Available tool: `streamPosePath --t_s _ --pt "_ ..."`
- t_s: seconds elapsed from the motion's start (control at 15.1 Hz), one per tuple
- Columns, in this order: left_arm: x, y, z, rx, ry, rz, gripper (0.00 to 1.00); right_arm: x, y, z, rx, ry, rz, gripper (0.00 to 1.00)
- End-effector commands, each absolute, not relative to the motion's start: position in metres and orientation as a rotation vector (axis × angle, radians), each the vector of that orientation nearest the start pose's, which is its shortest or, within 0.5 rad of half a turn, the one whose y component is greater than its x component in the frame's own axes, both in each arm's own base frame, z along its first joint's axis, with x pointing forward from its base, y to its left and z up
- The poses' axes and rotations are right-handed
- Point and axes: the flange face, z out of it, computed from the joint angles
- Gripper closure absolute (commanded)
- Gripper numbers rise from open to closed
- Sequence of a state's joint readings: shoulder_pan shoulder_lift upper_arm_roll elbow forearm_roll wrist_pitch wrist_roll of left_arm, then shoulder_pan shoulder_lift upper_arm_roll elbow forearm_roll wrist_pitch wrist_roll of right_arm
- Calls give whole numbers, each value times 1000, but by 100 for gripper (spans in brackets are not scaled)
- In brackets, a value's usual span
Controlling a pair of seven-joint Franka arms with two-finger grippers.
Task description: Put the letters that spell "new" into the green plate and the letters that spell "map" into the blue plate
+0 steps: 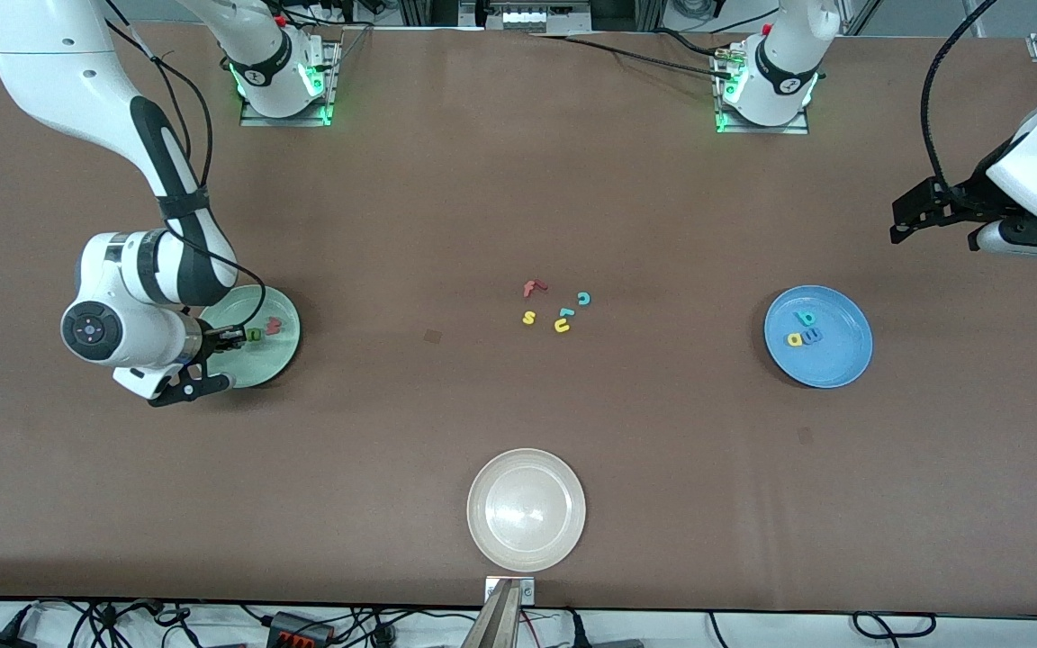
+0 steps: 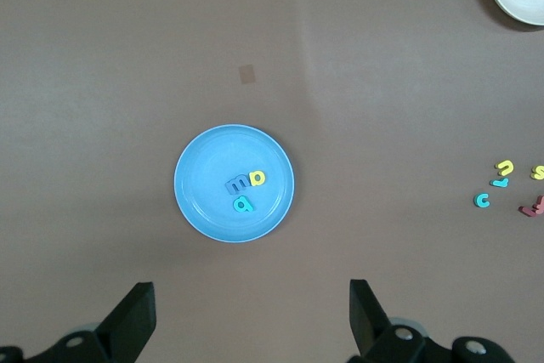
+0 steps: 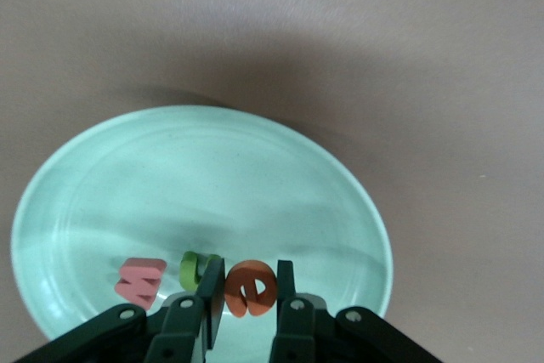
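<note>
My right gripper point(image 3: 248, 279) is shut on the orange "e" point(image 3: 251, 288), held upright low over the green plate point(image 3: 212, 176). The olive "n" point(image 3: 192, 268) and the pinkish "w" point(image 3: 140, 281) lie in that plate beside the gripper. In the front view the right gripper point(image 1: 232, 337) is at the green plate point(image 1: 283, 358), toward the right arm's end of the table. The blue plate point(image 2: 204, 201) holds the blue "m" point(image 2: 235, 184), the yellow "a" point(image 2: 257, 178) and the teal "p" point(image 2: 243, 204). My left gripper point(image 2: 251, 299) hangs open and empty, high up beside the blue plate point(image 1: 838, 364).
A cream-white plate point(image 1: 526, 510) stands near the table's front edge. Mid-table lie loose letters: a red "f" point(image 1: 532, 288), a teal "c" point(image 1: 583, 298), a yellow "s" point(image 1: 528, 317), a yellow "u" point(image 1: 562, 326) and another teal piece point(image 1: 565, 312).
</note>
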State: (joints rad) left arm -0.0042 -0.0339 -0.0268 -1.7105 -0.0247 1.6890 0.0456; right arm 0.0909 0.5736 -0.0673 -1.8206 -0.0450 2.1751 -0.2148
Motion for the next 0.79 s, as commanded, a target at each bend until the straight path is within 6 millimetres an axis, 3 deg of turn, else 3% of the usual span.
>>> streamPosePath --t_s 0.0,0.13,0.26,0.33,0.46,0.6,0.73 --pt "554 -20 593 -3170 146 -15 0 608 14 201 -3133 -471 340 93" --pt "553 -20 593 -3170 146 -13 0 605 7 201 -3132 -450 355 91" --pt "554 -20 593 -3170 146 -15 0 603 -2 200 -3132 -430 362 80" --pt "553 -20 593 -3170 146 -13 0 603 -5 201 -3133 -421 362 65" --pt "554 -19 592 -3170 144 -11 0 605 -8 206 -3137 -395 350 0" --pt "553 -19 593 -3170 144 -11 0 610 -7 236 -3142 -368 315 0" --pt "554 -19 592 -3170 144 -11 0 622 -7 288 -3146 -335 245 0"
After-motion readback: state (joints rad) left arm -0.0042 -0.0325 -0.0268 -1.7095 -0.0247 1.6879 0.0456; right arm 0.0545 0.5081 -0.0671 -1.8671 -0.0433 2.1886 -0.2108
